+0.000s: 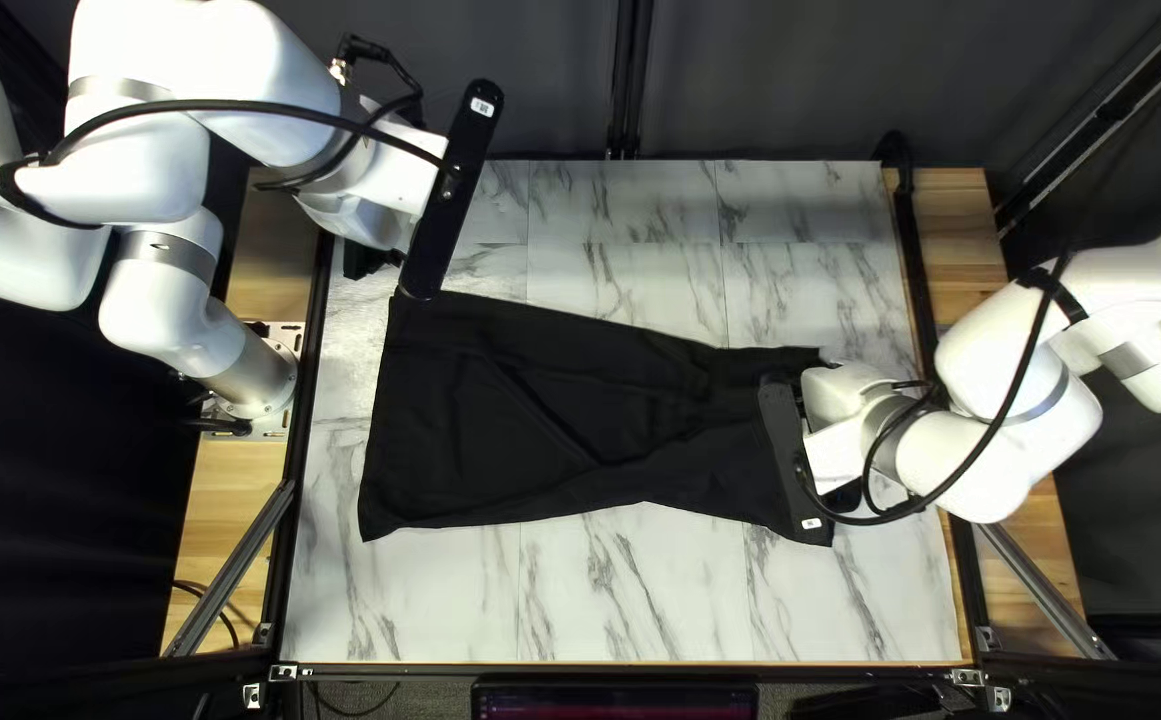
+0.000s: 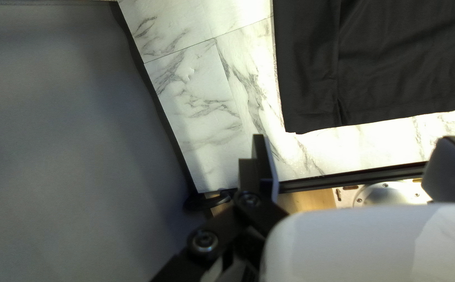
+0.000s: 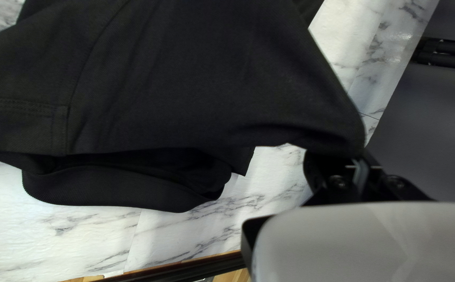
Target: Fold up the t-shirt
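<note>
Right jaws pinch the shirt (image 3: 211, 78), probably for a side fold; next, they should lay it flat. Left jaws are spread.

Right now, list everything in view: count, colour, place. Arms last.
T-shirt: one, black, spread lengthwise on the table, one end at the right claw.
Table: one, white top with grey veins, wood strips along its left and right sides.
Curtain: count unclear, dark, behind the table's far edge.
Rails: several, black, along the table's sides and near edge.
Braces: two, grey, slanting at the near corners.
Screen: one, dark, partly visible past the near edge.
Cables: several, black, mostly along the arms.
Left arm: one, white, base at the left.
Right arm: one, white, from the right.
Left claw: one, black, open, off the t-shirt.
Right claw: one, black, shut on the t-shirt.
</note>
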Available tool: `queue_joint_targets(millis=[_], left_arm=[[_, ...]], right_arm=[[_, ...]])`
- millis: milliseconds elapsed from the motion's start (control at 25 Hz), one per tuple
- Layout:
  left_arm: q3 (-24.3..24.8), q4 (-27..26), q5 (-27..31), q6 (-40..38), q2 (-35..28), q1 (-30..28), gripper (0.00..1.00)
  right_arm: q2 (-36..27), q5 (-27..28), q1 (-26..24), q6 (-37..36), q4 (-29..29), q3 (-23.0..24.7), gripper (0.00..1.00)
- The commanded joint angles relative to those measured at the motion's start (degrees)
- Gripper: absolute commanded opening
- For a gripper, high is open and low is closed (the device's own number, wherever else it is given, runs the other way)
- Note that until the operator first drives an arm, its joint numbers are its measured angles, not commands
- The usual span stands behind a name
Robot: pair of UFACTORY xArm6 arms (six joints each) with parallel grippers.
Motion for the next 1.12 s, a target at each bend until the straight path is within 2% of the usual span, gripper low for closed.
queue_joint_targets(millis=[40,200,440,720,760,880,1120], left_arm=[[0.00,0.00,0.00,0.00,0.00,0.00,1.00],[0.00,0.00,0.00,0.00,0.00,0.00,1.00],[0.00,0.00,0.00,0.00,0.00,0.00,1.00],[0.00,0.00,0.00,0.00,0.00,0.00,1.00],[0.00,0.00,0.00,0.00,0.00,0.00,1.00],[0.00,0.00,0.00,0.00,0.00,0.00,1.00],[0.00,0.00,0.00,0.00,0.00,0.00,1.00]], right_arm=[[5.32,-0.26,2.76,0.51,-1.47,-2.81,0.00],[9.25,-0.18,3.90,0.34,-1.60,-3.98,0.00],[15.73,-3.83,5.40,-2.40,-0.97,-6.08,0.00],[16.80,-7.41,5.93,-6.20,-0.04,-5.26,0.00],[16.35,-7.51,5.82,-6.87,0.25,-5.12,1.00],[13.92,-5.71,5.80,-8.10,0.86,-5.00,1.00],[7.58,5.03,6.26,-8.75,0.04,-6.89,1.00]])
